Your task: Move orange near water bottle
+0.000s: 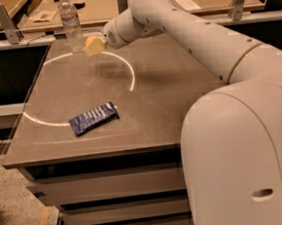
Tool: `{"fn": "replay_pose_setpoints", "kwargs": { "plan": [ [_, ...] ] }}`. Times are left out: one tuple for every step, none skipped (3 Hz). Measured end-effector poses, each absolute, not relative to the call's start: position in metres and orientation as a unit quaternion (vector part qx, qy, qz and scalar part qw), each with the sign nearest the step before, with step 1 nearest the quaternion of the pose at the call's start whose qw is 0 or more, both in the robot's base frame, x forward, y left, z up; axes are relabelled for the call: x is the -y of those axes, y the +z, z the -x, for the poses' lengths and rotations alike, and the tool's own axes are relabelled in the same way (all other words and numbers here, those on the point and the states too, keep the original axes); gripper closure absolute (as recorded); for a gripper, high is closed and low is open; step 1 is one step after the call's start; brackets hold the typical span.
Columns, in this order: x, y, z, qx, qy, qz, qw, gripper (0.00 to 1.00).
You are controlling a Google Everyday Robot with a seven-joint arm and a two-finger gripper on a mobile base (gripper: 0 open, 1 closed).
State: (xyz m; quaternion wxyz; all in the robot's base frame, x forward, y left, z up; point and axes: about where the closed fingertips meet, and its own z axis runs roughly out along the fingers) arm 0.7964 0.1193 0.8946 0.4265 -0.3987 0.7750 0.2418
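The water bottle (70, 23) stands upright at the far left corner of the brown table (169, 97); it is clear and ribbed with a pale label. My gripper (93, 45) hangs just right of the bottle's base, low over the table, showing a pale yellow tip. The orange shows partly, at the tip of my gripper. My white arm reaches in from the right across the table's far side.
A blue snack packet (93, 118) lies flat at the front left of the table. A bright curved band of light (128, 74) crosses the tabletop. Another bench with papers (191, 3) stands behind. My large white arm base fills the right foreground.
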Motion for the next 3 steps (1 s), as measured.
{"fn": "replay_pose_setpoints", "kwargs": {
  "plan": [
    [-0.109,0.889,-0.812,-0.798,0.195,0.349,0.452,1.00],
    [-0.100,0.883,-0.830,-0.809,0.166,0.307,0.473,1.00],
    [-0.096,0.875,-0.852,-0.810,0.158,0.285,0.487,1.00]
  ]
}}
